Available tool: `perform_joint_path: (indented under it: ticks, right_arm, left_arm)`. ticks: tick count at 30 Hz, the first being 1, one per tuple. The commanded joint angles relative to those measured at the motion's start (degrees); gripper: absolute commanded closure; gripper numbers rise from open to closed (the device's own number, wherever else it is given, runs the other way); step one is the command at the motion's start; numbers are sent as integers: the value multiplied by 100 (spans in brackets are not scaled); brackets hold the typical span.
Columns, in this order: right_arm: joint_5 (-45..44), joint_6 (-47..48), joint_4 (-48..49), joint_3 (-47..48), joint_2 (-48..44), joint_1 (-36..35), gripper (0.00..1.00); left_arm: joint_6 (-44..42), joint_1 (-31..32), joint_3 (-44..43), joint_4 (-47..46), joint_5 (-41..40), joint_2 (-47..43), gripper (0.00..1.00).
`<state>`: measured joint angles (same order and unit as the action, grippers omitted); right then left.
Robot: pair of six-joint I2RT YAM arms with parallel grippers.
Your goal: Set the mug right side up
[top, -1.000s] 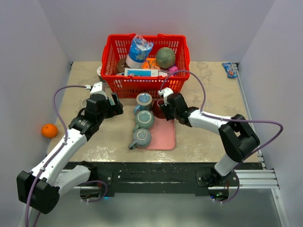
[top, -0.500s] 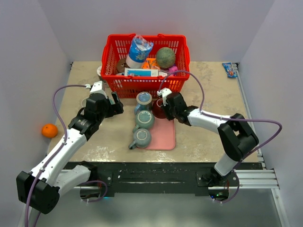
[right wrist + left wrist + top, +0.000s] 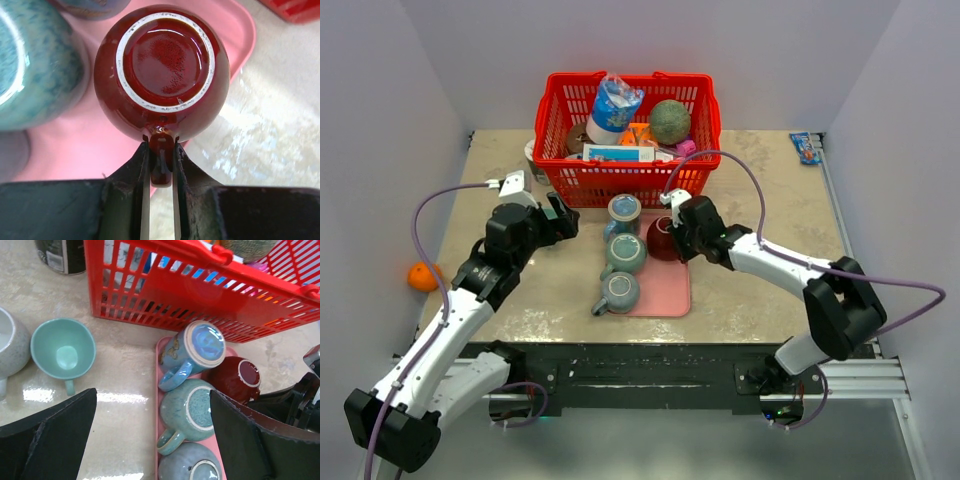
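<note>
A dark red mug [image 3: 661, 238] stands upside down at the far right edge of the pink tray [image 3: 670, 291]; its base ring faces up in the right wrist view [image 3: 162, 70]. My right gripper [image 3: 161, 156] is shut on the mug's handle [image 3: 161, 165], just right of the mug in the top view [image 3: 680, 230]. The mug also shows in the left wrist view [image 3: 235, 380]. My left gripper [image 3: 153, 392] is open and empty, held above the table left of the tray [image 3: 563, 216].
Three more upside-down mugs sit on the tray: blue [image 3: 624, 212], teal [image 3: 625, 252] and grey-blue [image 3: 619, 291]. A red basket [image 3: 630, 178] full of items stands behind. An upright teal cup [image 3: 62, 347] and a white mug [image 3: 10, 345] sit left. An orange [image 3: 419, 276] lies far left.
My right gripper and the red mug have shifted slightly toward the front. My left arm has risen a little.
</note>
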<state>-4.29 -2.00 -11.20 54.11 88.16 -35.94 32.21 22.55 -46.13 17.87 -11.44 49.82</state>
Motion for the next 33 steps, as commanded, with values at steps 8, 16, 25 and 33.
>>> perform_joint_path:
  ticks: [8,16,25,33]
  right_arm:
    - [868,-1696,-242,-137,-967,35,100]
    - [878,-2646,-233,-418,-1503,17,100]
    - [447,-3025,-23,-498,-2408,26,100]
    - [306,-3473,540,-463,-3173,26,100]
  left_arm:
    - [260,13,157,-688,1099,45,2]
    - [418,13,280,-925,1609,115,2]
    - [558,13,333,-1408,2408,326,2]
    - [1119,13,447,-2243,3200,458,2]
